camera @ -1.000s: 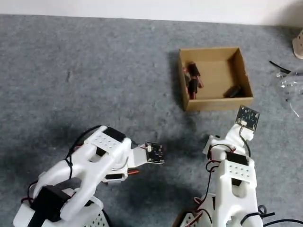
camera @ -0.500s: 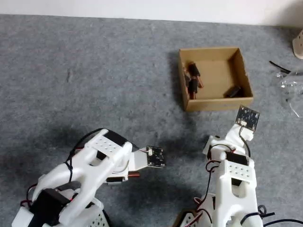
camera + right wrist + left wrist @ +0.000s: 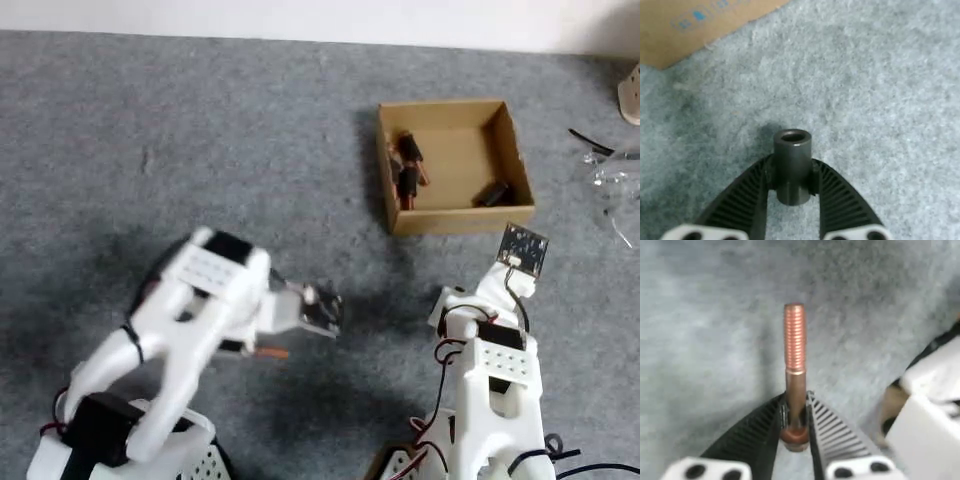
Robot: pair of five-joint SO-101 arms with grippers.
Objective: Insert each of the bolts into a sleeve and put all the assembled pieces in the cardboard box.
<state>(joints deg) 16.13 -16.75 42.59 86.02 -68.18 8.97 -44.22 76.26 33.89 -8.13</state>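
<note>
Left gripper (image 3: 796,425): fingers (image 3: 829,426) closed tight on the head end of a copper bolt (image 3: 794,355). Threaded shank free, pointing out ahead over the grey mat (image 3: 200,130). Held low at the near left of the mat, well apart from the box.

Right gripper (image 3: 792,175): fingers (image 3: 840,192) pinched on a dark sleeve (image 3: 791,165). Bore open and facing outward, nothing in it. Held near the front wall of the cardboard box (image 3: 460,222), not touching it.

Cardboard box: upright on the far right of the mat. Inside, dark pieces with copper showing (image 3: 408,168) along the left wall as the high view has it. Another dark piece (image 3: 490,193) by the near right corner. Exact count not clear.

Progress, as a judgement: good part of the job seemingly done, with assembled pieces already boxed. Left to do: bring bolt and sleeve together, threaded tip into the bore, then set the joined piece in the box. Possibly the last pair, though not certain.
</note>
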